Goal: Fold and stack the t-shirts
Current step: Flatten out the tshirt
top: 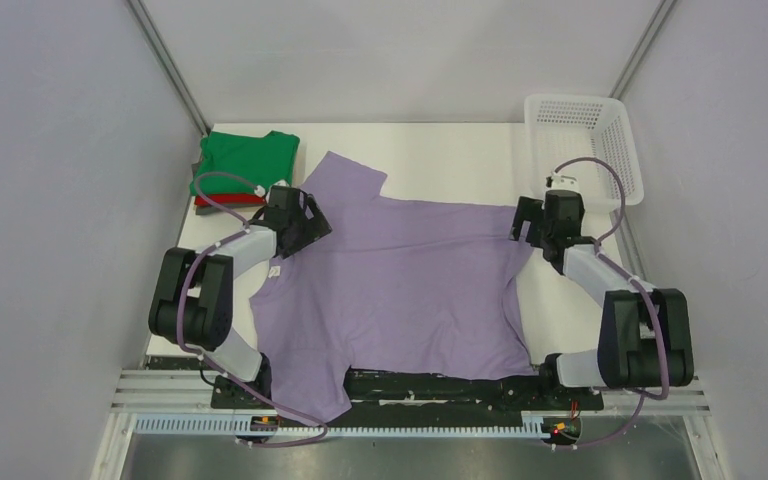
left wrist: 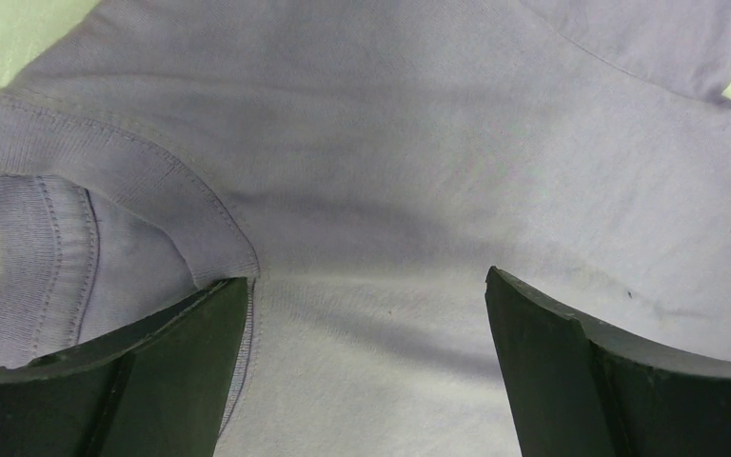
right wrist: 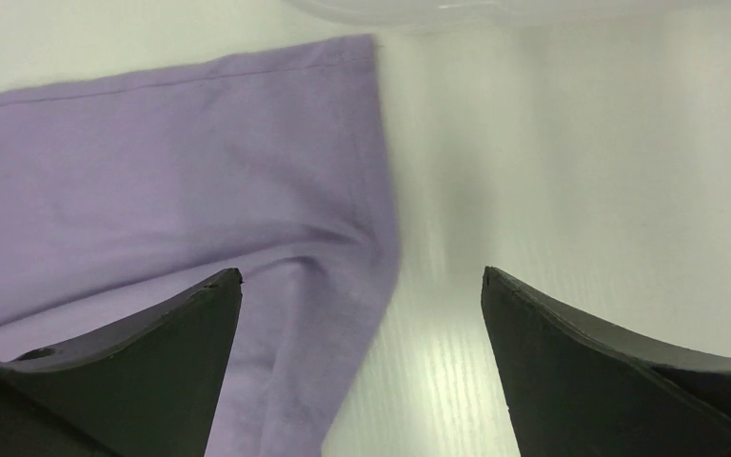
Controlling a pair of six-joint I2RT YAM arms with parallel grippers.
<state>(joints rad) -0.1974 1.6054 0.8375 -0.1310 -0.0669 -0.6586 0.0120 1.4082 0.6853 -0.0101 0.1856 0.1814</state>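
The lilac t-shirt [top: 400, 280] lies spread flat across the table, collar to the left, hem to the right, one sleeve hanging over the near edge. My left gripper [top: 305, 222] is open just above its shoulder beside the collar [left wrist: 105, 181]; cloth [left wrist: 419, 190] fills the gap between the jaws. My right gripper [top: 532, 228] is open above the shirt's far right hem corner [right wrist: 343, 190], one finger [right wrist: 152, 371] over cloth and the other over bare table. A folded green shirt [top: 245, 160] tops a stack at the far left, with a red one [top: 228, 200] and a dark one under it.
A white mesh basket [top: 585, 140] stands at the far right corner, just behind my right gripper. Walls close in the table on the left, right and back. The white table [top: 440, 160] shows behind the shirt.
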